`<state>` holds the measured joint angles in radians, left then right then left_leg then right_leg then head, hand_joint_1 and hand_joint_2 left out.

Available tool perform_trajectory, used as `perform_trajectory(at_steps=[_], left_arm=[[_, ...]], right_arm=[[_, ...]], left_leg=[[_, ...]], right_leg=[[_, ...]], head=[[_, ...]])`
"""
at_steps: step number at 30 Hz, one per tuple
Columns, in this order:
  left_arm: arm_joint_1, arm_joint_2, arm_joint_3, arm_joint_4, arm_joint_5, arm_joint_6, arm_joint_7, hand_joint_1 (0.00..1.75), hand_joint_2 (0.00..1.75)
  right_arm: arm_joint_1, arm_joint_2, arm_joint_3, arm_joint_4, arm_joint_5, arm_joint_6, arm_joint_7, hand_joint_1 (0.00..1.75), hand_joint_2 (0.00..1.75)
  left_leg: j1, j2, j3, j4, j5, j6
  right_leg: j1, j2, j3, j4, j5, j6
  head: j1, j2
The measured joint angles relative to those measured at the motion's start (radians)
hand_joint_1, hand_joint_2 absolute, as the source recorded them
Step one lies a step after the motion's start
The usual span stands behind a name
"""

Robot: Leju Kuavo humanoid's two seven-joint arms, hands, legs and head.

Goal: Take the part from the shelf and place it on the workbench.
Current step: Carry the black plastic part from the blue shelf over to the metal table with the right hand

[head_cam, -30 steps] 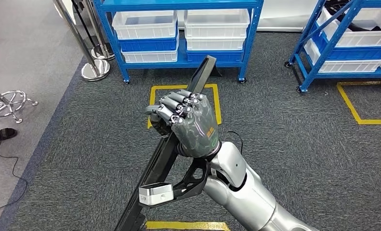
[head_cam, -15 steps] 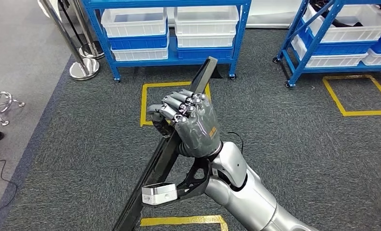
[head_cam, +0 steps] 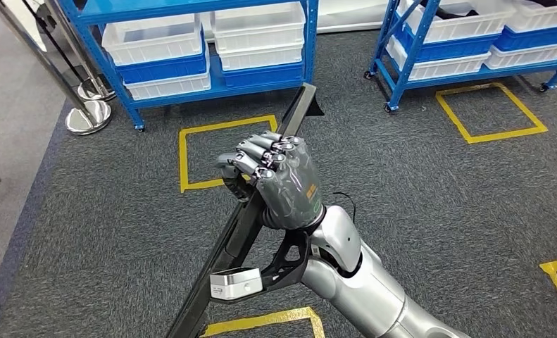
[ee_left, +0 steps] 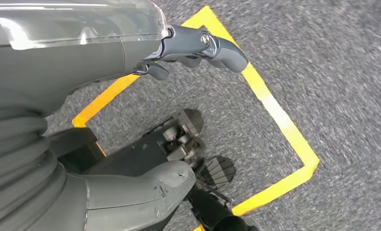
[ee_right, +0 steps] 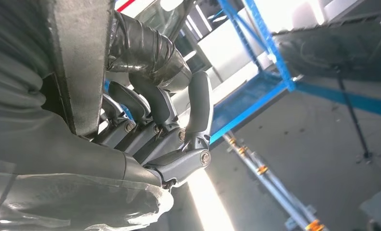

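The right hand (head_cam: 279, 182) wraps its fingers around the long black part (head_cam: 251, 215), lifted off the blue shelf (head_cam: 212, 53). No counter in sight; placing remains. The left hand (ee_left: 82, 120) hangs, apparently holding nothing.

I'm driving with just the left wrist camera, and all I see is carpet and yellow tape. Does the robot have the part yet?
Observer: Yes. In the head view the right hand grips a long black part.
Operator: Is it holding it straight up?
Observer: No, it's tilted. The top end leans away from the robot and the low end runs off the bottom of the picture.
Operator: What's in front of the robot?
Observer: A blue shelf with white bins stands on the carpet just beyond the part's top end.
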<state>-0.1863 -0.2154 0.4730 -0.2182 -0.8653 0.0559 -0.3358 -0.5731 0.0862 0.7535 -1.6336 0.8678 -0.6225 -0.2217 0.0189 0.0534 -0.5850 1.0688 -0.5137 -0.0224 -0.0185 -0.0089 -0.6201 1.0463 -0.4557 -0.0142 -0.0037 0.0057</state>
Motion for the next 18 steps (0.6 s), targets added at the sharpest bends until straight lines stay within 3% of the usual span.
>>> perform_trajectory(at_steps=[3, 4, 5, 7, 9, 11, 12, 13, 15, 17, 18], left_arm=[[0.002, 0.003, 0.0, 0.0, -0.003, -0.002, 0.008, 0.0, 1.75], [0.002, 0.005, 0.0, 0.0, -0.003, -0.004, 0.01, 0.0, 1.75], [0.002, 0.007, 0.0, 0.0, -0.001, -0.006, 0.012, 0.0, 1.75], [-0.001, 0.009, 0.0, 0.0, 0.002, -0.009, 0.012, 0.0, 1.75], [-0.004, 0.014, 0.0, 0.0, 0.003, -0.011, 0.011, 0.0, 1.75], [-0.007, 0.018, 0.0, 0.0, 0.005, -0.013, 0.004, 0.0, 1.75], [-0.01, 0.017, 0.0, 0.0, 0.008, -0.015, -0.002, 0.0, 1.75], [-0.012, 0.017, 0.0, 0.0, 0.011, -0.017, -0.009, 0.0, 1.75], [-0.019, 0.017, 0.0, 0.0, 0.017, -0.018, -0.02, 0.0, 1.75], [-0.023, 0.017, 0.001, 0.0, 0.018, -0.017, -0.025, 0.0, 1.75], [-0.024, 0.018, 0.001, 0.0, 0.018, -0.015, -0.025, 0.0, 1.75]], right_arm=[[-0.002, 0.0, 0.0, 0.0, 0.005, -0.004, -0.003, 1.75, 1.75], [-0.002, -0.001, 0.0, 0.0, 0.009, -0.004, -0.003, 1.75, 1.75], [-0.002, -0.001, 0.0, -0.001, 0.013, -0.005, -0.003, 1.75, 1.75], [-0.003, -0.002, 0.0, -0.004, 0.017, -0.005, -0.002, 1.75, 1.75], [-0.005, -0.002, 0.0, -0.008, 0.018, -0.005, -0.001, 1.75, 1.75], [-0.007, -0.002, 0.0, -0.01, 0.02, -0.005, 0.0, 1.75, 1.75], [-0.008, -0.002, 0.0, -0.011, 0.022, -0.005, 0.0, 1.75, 1.75], [-0.009, -0.003, 0.0, -0.012, 0.025, -0.005, 0.0, 1.75, 1.75], [-0.016, -0.003, 0.0, -0.014, 0.029, -0.004, 0.001, 1.75, 1.75], [-0.024, -0.003, 0.001, -0.015, 0.03, -0.003, 0.001, 1.75, 1.75], [-0.024, -0.004, 0.001, -0.015, 0.03, -0.002, 0.001, 1.75, 1.75]], left_leg=[[0.001, -0.04, -0.084, 0.186, -0.091, 0.0], [0.0, -0.043, -0.104, 0.227, -0.1, 0.001], [0.0, -0.045, -0.105, 0.228, -0.087, 0.006], [-0.004, -0.063, -0.06, 0.127, -0.017, 0.021], [-0.007, -0.104, -0.006, 0.009, 0.035, 0.04], [-0.01, -0.123, 0.012, -0.033, 0.039, 0.049], [-0.013, -0.115, 0.015, -0.042, 0.041, 0.05], [-0.01, -0.104, 0.019, -0.052, 0.045, 0.051], [-0.006, -0.079, 0.028, -0.075, 0.057, 0.055], [-0.007, -0.054, 0.031, -0.084, 0.061, 0.06], [-0.008, -0.041, 0.03, -0.083, 0.061, 0.061]], right_leg=[[0.005, 0.028, -0.005, 0.0, 0.004, -0.01], [0.007, 0.038, -0.006, 0.001, 0.005, -0.011], [0.01, 0.051, -0.007, 0.002, 0.005, -0.012], [0.014, 0.076, -0.005, 0.004, 0.006, -0.012], [0.014, 0.099, -0.007, 0.005, 0.008, -0.007], [0.008, 0.118, -0.015, 0.004, 0.015, 0.004], [0.004, 0.129, -0.018, 0.0, 0.02, 0.011], [0.004, 0.13, -0.02, 0.0, 0.021, 0.017], [0.009, 0.094, -0.038, 0.034, -0.003, 0.026], [0.01, 0.042, -0.089, 0.139, -0.062, 0.032], [0.007, 0.03, -0.118, 0.199, -0.087, 0.036]], head=[[0.0, 0.0], [0.0, 0.0], [0.0, 0.0], [0.0, 0.0], [0.0, 0.0], [0.0, 0.0], [0.0, 0.0], [0.0, 0.0], [0.001, 0.0], [0.001, 0.0], [0.001, 0.0]])
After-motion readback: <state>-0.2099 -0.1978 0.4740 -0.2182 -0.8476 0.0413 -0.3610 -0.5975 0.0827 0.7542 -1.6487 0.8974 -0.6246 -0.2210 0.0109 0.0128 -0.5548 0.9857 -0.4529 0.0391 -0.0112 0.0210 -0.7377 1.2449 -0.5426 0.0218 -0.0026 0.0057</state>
